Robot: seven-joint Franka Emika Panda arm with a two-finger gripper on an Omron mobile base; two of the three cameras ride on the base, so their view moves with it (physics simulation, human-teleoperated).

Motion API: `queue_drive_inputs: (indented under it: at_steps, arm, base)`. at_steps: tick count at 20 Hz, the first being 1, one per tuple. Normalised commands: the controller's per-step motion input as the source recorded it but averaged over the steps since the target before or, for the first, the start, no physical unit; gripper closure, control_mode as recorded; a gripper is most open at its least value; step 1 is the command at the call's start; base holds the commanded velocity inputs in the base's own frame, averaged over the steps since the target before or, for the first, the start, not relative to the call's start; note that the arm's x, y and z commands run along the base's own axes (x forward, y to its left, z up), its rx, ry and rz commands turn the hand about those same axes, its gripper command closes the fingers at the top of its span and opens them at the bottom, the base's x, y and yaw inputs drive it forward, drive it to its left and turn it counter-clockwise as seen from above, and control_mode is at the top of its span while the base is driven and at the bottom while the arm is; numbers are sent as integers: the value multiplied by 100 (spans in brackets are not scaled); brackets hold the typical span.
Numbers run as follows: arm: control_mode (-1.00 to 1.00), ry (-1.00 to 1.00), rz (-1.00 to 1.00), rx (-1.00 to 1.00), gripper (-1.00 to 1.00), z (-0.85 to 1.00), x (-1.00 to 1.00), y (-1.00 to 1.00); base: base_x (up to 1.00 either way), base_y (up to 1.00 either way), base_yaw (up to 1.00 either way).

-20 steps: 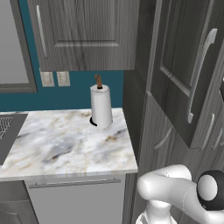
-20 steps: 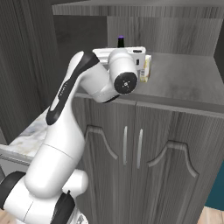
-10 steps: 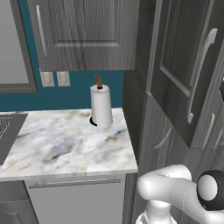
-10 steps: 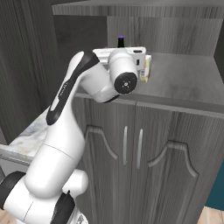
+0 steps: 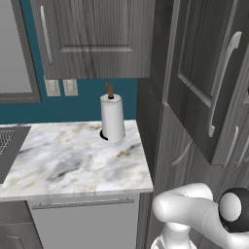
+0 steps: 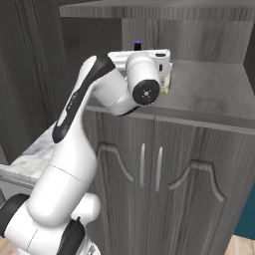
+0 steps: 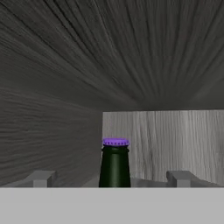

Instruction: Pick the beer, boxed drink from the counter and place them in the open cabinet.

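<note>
Dark grey wood grain surrounds the hand inside the open cabinet (image 6: 209, 89), whose door (image 5: 204, 78) with its long curved silver handle (image 5: 221, 82) stands swung out in the left base view. In the hand view the gripper (image 7: 111, 178) is released, its jaws spread wide, and the beer (image 7: 114, 162) with its purple cap stands upright between the two finger tips, touching neither. In the right base view the white arm (image 6: 89, 124) reaches onto the cabinet shelf; the boxed drink (image 6: 170, 78) shows as a pale edge just behind the hand, mostly hidden by it. Beside the tall unit, a marble worktop (image 5: 73, 158) carries a paper-towel roll (image 5: 112, 118).
</note>
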Motion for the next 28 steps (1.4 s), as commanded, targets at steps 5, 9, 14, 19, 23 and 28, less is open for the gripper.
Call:
queue_drive_inputs:
  at_steps: [5, 9, 14, 19, 23, 28]
  arm:
    - [-100, 0, 0, 0, -100, 6, -56, 0]
    - [-100, 0, 0, 0, -100, 0, -89, 0]
    - [-100, 0, 0, 0, -100, 0, -100, 0]
    - [-100, 0, 0, 0, -100, 0, -100, -3]
    - [-100, 0, 0, 0, -100, -3, -100, -13]
    - [-100, 0, 0, 0, -100, -15, -100, -19]
  base:
    - [0, 0, 0]
    - [0, 0, 0]
    - [0, 0, 0]
    - [0, 0, 0]
    - [0, 0, 0]
    - [0, 0, 0]
